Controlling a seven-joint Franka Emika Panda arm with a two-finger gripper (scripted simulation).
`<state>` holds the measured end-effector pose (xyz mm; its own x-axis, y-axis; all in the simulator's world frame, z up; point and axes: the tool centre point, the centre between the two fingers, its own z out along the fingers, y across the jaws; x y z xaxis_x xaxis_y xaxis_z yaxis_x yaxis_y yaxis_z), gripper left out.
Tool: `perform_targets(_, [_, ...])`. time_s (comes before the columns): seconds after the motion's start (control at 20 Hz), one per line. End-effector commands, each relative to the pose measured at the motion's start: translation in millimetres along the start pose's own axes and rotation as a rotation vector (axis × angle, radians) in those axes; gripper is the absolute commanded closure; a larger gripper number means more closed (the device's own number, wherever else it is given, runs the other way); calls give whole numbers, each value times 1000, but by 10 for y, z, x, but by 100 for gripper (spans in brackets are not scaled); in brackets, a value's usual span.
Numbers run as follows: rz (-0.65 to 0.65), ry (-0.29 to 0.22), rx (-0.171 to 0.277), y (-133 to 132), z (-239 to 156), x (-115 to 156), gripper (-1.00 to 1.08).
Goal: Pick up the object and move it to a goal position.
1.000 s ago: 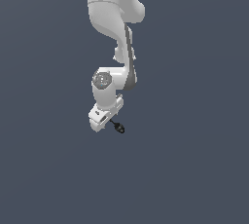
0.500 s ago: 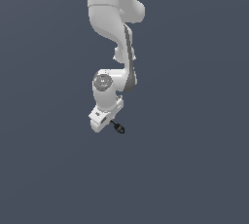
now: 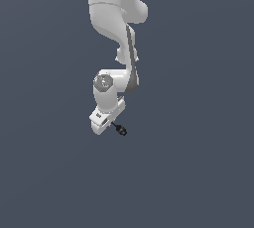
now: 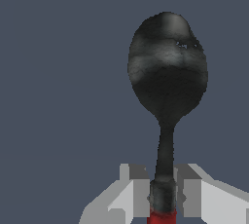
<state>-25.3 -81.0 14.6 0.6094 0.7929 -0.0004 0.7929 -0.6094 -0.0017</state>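
Black spoon held in your end effector, over a plain grey ground.

Grey fills the exterior view behind your white arm (image 3: 116,33), which hangs down from the top of the frame. Your end effector (image 3: 110,123) sits at its lower end, and the spoon (image 3: 119,129) pokes out from it toward the exterior view's right, a small dark shape touching the white housing. Your wrist view shows the same thing close up: the two fingers (image 4: 137,191) are closed on the spoon (image 4: 168,72) at the base of its thin black shaft, just above the red handle end, with the rounded black head standing clear beyond the fingertips.
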Motion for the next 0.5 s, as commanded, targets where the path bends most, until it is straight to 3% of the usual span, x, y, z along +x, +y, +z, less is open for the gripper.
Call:
perform_targets(0.0, [1,0,-1,41,-70,-58,108])
perform_targets(0.45, [1,1,-1,345,-660,-536,108])
